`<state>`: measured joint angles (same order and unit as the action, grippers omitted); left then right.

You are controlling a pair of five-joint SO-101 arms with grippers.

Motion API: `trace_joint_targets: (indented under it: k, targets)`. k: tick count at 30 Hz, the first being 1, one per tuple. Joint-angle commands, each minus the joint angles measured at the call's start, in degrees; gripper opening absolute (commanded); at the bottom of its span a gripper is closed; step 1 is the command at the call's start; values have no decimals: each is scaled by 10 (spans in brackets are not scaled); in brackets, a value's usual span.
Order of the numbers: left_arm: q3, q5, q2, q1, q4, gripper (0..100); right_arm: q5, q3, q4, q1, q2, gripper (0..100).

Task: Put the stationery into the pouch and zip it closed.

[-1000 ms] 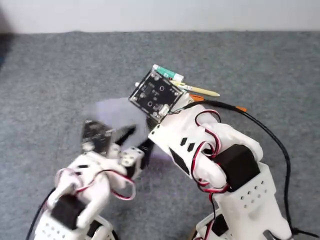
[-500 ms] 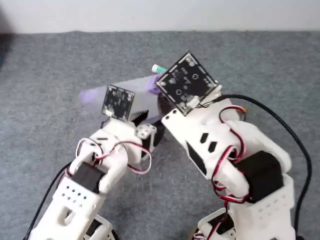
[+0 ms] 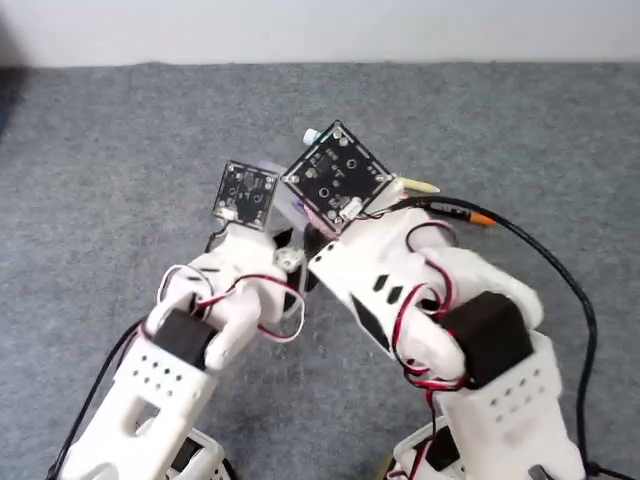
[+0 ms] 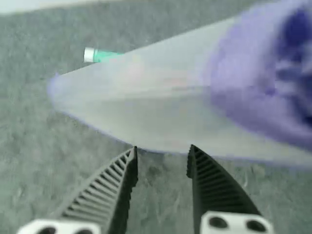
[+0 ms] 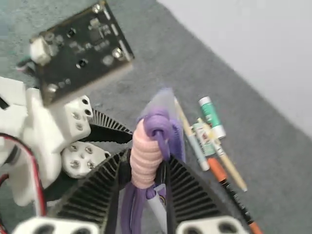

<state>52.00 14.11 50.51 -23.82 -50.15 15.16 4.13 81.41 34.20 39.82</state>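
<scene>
The translucent purple pouch [image 4: 161,102] hangs off the carpet, blurred, in the left wrist view. My left gripper [image 4: 161,157] is open just below its lower edge, and nothing sits between the fingers. My right gripper [image 5: 145,160] is shut on the pouch [image 5: 165,127], where a pink ribbed piece [image 5: 145,151] and purple folds bunch up. Loose stationery lies on the carpet beyond: a green-capped stick [image 5: 211,117], a pencil [image 5: 229,168] and an orange pen [image 5: 220,170]. From above, both wrists crowd over the pouch [image 3: 290,208], and their camera boards hide it.
Grey carpet [image 3: 120,150] covers the table up to a white wall at the back. The left arm [image 3: 200,330] and the right arm [image 3: 430,300] stand close together, nearly touching at the wrists. The green-capped stick [image 3: 312,135] and pencil tip [image 3: 418,186] lie behind the right wrist.
The left arm has swung forward and right, up against the right wrist. The right wrist rose, then dropped back. The pouch stayed off the carpet, held in the right gripper.
</scene>
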Motion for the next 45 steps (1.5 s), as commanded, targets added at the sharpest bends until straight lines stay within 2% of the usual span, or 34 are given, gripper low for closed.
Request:
trace_joint_targets:
  k: [1,7,11,16,24,27,33,38,45]
  targets:
    - [-38,4,99,6,-69,164,-36,17,1,8,11,8]
    - [-39,4,259,9,-183,166,-42,33,0,7,11,8]
    - [-40,3,308,61,-231,167,-42,40,3,7,11,8]
    - [-80,-21,322,120,-222,203,-42,40,3,8,6,8]
    - [-193,3,224,120,-208,210,-40,63,3,63,9,8]
    - [-210,3,190,98,-206,210,-40,64,0,65,9,8]
    - [-206,2,194,30,-231,208,-38,63,-1,65,10,8]
    - [-204,1,196,25,-251,208,-38,63,2,67,11,8]
    - [-112,-26,200,25,-177,207,-37,62,3,67,12,8]
